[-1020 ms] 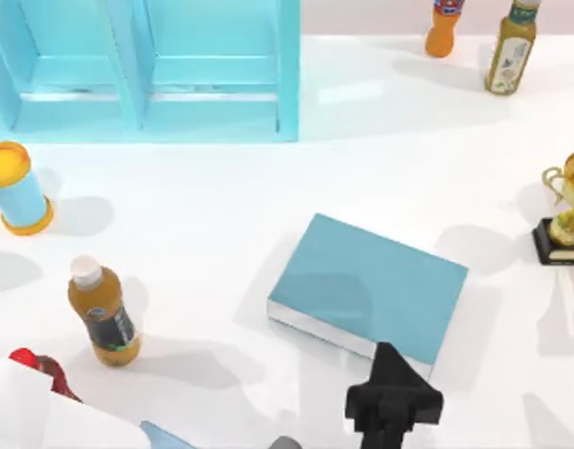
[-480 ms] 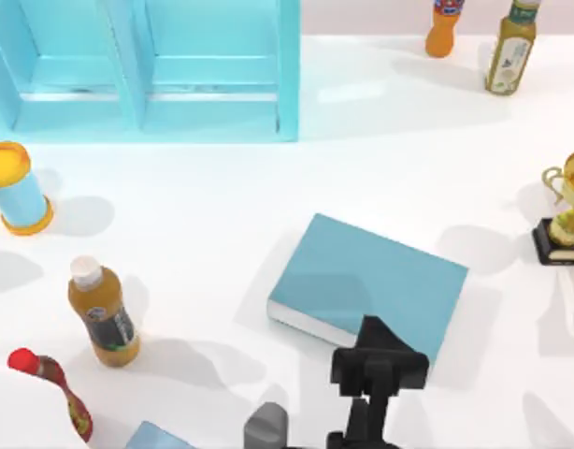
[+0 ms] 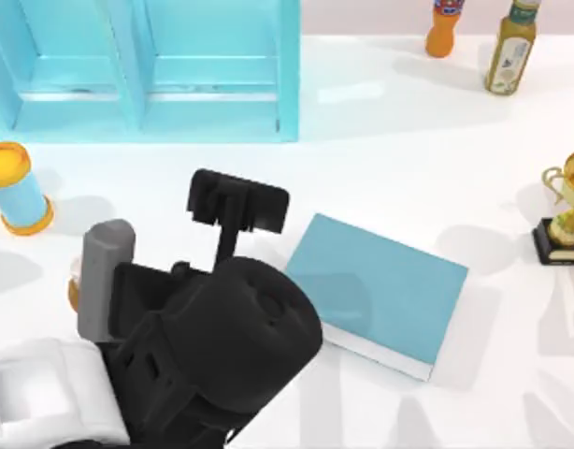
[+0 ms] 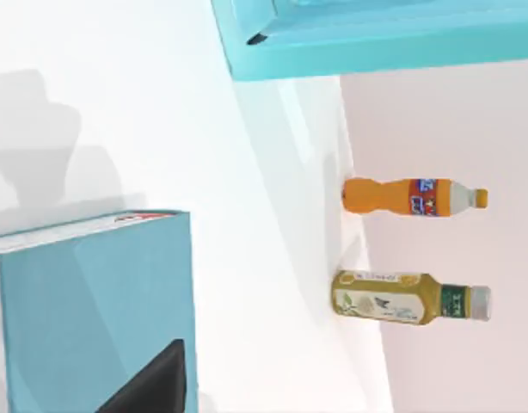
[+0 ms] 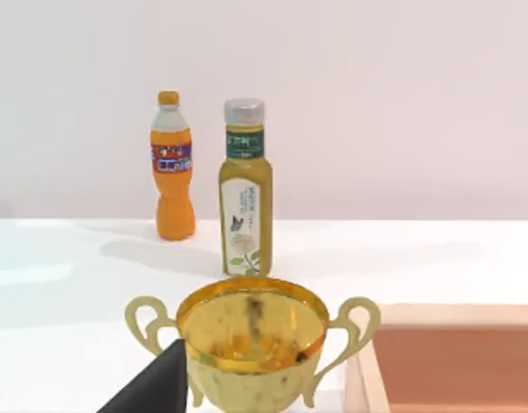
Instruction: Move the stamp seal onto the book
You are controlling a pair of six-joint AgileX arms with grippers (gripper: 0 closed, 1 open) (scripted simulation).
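My big black left arm (image 3: 203,346) reaches over the white surface (image 3: 408,159). Its left tool (image 3: 238,201) hangs just beside the left corner of the book (image 3: 380,290). I cannot tell if the tool is shut or holding anything. The stamp seal is hidden, maybe under the tool, so I cannot tell where it is.

I think the job now is to bring the tool over the middle of the blue cover. It should go across slowly, stay level, then come down gently so the stamp seal stands flat.

The top view shows most of the book and how near the tool is. The left wrist view shows the white page edges up close. The right arm is parked on the right, and its wrist view looks into the gold trophy (image 5: 251,344).
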